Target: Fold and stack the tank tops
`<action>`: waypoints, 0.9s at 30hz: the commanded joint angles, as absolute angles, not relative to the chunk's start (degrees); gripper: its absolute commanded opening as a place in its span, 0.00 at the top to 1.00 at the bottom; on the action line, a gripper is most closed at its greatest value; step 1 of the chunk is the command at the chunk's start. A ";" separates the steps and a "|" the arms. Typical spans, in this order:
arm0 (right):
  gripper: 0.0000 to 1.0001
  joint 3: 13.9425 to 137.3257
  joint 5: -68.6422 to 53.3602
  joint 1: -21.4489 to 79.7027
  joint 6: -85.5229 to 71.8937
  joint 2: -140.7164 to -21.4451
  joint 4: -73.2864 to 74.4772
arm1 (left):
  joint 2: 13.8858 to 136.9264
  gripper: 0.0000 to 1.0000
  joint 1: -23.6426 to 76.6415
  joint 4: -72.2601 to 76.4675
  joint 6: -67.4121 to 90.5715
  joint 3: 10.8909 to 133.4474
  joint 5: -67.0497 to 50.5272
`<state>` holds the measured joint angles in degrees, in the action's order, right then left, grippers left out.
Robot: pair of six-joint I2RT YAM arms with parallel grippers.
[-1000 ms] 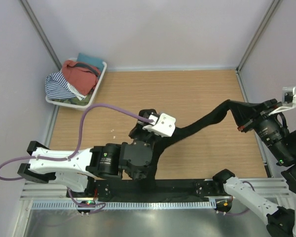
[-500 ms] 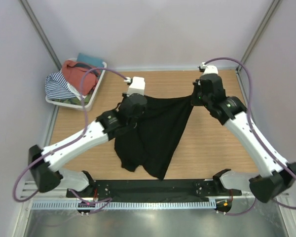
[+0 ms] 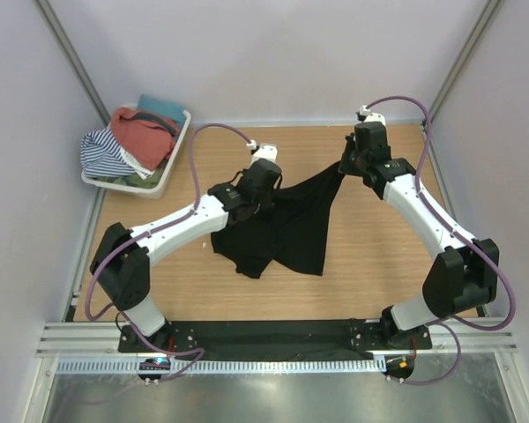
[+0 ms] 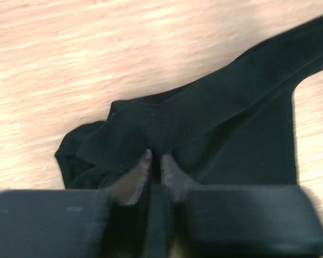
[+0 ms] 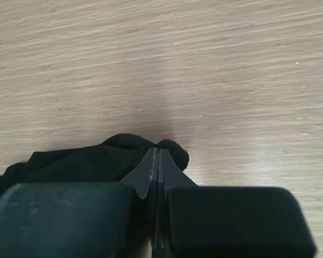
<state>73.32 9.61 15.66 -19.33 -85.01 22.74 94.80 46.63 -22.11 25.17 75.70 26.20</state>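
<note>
2 white/blk arms [image 3: 178, 226], purple cables [image 3: 219, 126].

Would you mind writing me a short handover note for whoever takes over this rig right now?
The left gripper is just starting to open on one corner of the black tank top; the right gripper is shut on the opposite corner.
The top is stretched between them, its lower part crumpled on the table.
The rust-red tank top lies in the basket at the far left.
Done: black one out on the table, nothing folded.
Left: lay it flat, fold it, then fold the red one and stack.
</note>
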 commanded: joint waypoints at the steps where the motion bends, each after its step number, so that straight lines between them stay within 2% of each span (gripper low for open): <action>1: 0.99 72.95 9.23 15.91 -18.37 -82.62 17.40 | 95.36 0.82 45.09 -19.07 25.93 78.75 24.52; 3: 0.99 72.77 9.40 15.91 -18.37 -82.53 17.31 | 95.19 0.69 44.12 -18.55 25.75 79.01 23.91; 4: 0.99 72.77 9.49 15.82 -18.37 -82.44 17.23 | 95.19 0.47 43.86 -18.37 25.58 79.01 23.73; 5: 0.99 72.60 9.75 15.82 -18.46 -82.35 17.23 | 94.92 0.39 43.77 -18.37 25.40 79.19 23.73; 7: 0.99 72.42 10.54 15.91 -18.46 -82.18 16.88 | 94.57 0.28 43.59 -18.46 24.70 79.19 23.38; 11: 0.99 72.33 12.57 15.65 -18.20 -82.79 17.40 | 91.85 0.26 42.54 -18.28 25.57 76.31 21.55; 17: 0.99 69.62 13.01 15.03 -18.55 -82.80 16.00 | 87.45 0.34 33.85 -13.27 28.83 69.44 7.32; 22: 0.99 66.97 13.54 15.03 -19.51 -82.61 13.45 | 89.47 0.34 30.51 -11.70 30.40 68.65 -0.60; 24: 0.99 67.41 13.62 15.03 -19.77 -83.14 13.88 | 90.43 0.36 27.26 -8.01 33.56 66.89 -8.66; 27: 0.99 66.98 13.62 14.94 -19.95 -83.32 13.71 | 94.55 0.39 24.70 -6.25 35.59 67.14 -14.83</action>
